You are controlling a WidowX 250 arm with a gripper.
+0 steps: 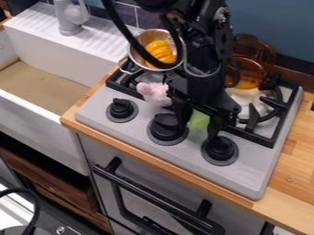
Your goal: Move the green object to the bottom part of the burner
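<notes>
1. A black robot arm (205, 50) is hanging from the top edge of the camera view; its gripper (199, 123) is pointing down over the front of a toy stove (242, 172).
2. The green object (199, 120) is showing at the gripper, near the stove's front edge — between the middle knob (167, 126) and the right knob (219, 149); whether the gripper is clamping it or merely standing around it, one cannot tell; nor can one tell whether it is touching the stove.
3. A pink plush object (153, 94) is lying to the left of the gripper; the left knob (122, 109) is sitting nearer the stove's left edge.
4. Behind the plush, a metal pan (138, 37) is holding a ridged yellow-orange object (160, 50); behind the arm, on the right, an amber glass pot (250, 66) is standing partly hidden.
5. A whitish object (246, 97) is lying by the right burner's black grate (249, 135) — just in front of the pot.
6. A white sink (43, 131) is flanking the stove on the left, a grey faucet (69, 19) rising behind it; a wooden counter (297, 176) is running along the right; a black oven handle (153, 197) is stretching below.
</notes>
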